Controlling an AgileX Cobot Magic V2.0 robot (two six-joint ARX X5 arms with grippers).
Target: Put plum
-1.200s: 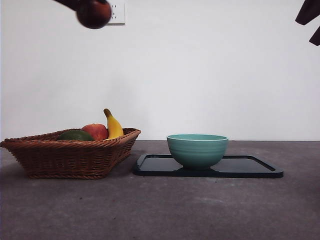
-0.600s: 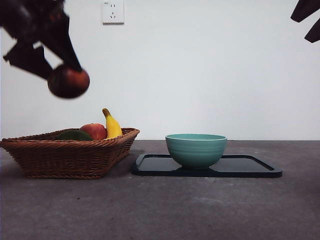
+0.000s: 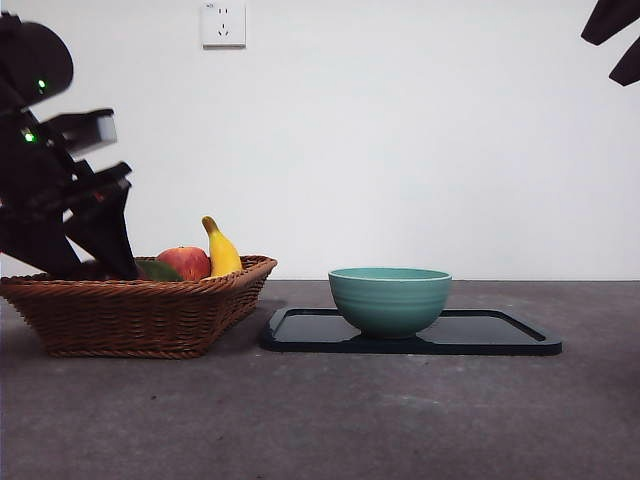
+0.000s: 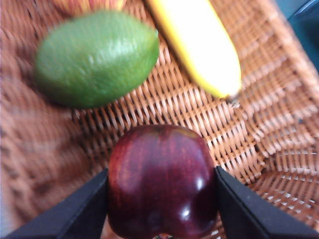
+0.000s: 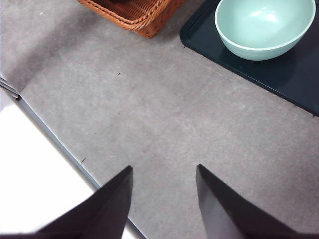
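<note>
Plum (image 4: 162, 181) clamped between left tool's (image 4: 162, 199) jaws (over basket (image 4: 259, 129)).

Fruit in basket (image 3: 140, 318) at left — bowl (image 3: 389, 299) on tray (image 3: 500, 333) at right.

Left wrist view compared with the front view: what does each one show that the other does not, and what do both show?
Only the left wrist view shows the plum, clamped by the left gripper over the basket's weave. Only the front view shows the teal bowl, the dark tray, the red apple clearly, the wall socket. Both show the basket, banana and green fruit.
</note>
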